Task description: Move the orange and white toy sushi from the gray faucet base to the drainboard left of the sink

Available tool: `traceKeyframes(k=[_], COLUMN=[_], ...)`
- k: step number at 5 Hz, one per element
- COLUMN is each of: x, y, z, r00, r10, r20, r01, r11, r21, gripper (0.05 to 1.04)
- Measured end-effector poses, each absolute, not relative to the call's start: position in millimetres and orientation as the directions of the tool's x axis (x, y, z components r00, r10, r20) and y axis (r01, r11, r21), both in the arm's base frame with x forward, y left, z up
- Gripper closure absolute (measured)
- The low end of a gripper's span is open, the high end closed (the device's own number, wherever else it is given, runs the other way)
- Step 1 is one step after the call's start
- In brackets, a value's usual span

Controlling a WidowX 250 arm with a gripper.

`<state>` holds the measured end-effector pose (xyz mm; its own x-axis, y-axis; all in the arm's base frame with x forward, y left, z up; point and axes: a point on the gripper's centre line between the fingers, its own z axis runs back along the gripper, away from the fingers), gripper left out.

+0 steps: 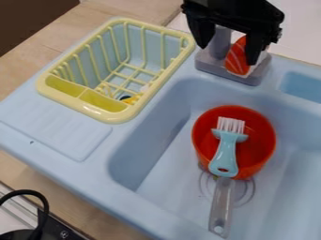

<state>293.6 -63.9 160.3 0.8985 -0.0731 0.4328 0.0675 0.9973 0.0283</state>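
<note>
At the top of the camera view the black gripper point(227, 55) hangs open over the grey faucet base point(241, 78) at the sink's back edge. Its two fingers stand wide apart, with the grey upright post point(220, 41) seen between them. An orange piece with white stripes point(235, 60), like toy salmon sushi, appears by the right finger, which covers part of it; whether they touch cannot be told. In the sink, an orange-red bowl point(258, 137) has a light blue brush point(224, 157) with white bristles lying across it, its grey handle pointing to the front.
A yellow dish rack point(94, 112) stands on the sink's left ledge, with a small yellow and dark item point(130, 100) inside. The blue sink wall point(134, 159) rises left of the bowl. A black cable point(44, 206) curves at the lower left.
</note>
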Motion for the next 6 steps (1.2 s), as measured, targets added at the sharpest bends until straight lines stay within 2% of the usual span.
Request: traceKeyframes(k=[3, 4, 5, 6], x=[298.4, 306.1, 310.6, 311.7], y=[-72.2, -70.2, -74.3, -70.4], z=[155.5, 145.9, 143.0, 140.4], r00=[0.892, 0.894, 0.884, 0.879], r10=[-0.072, -0.071, -0.092, -0.078], r20=[0.446, 0.442, 0.458, 0.47], r01=[0.07, 0.07, 0.101, 0.078], r11=[0.997, 0.997, 0.995, 0.997], r21=[0.021, 0.019, 0.005, 0.018], gripper=[0.082, 0.082, 0.11, 0.242])
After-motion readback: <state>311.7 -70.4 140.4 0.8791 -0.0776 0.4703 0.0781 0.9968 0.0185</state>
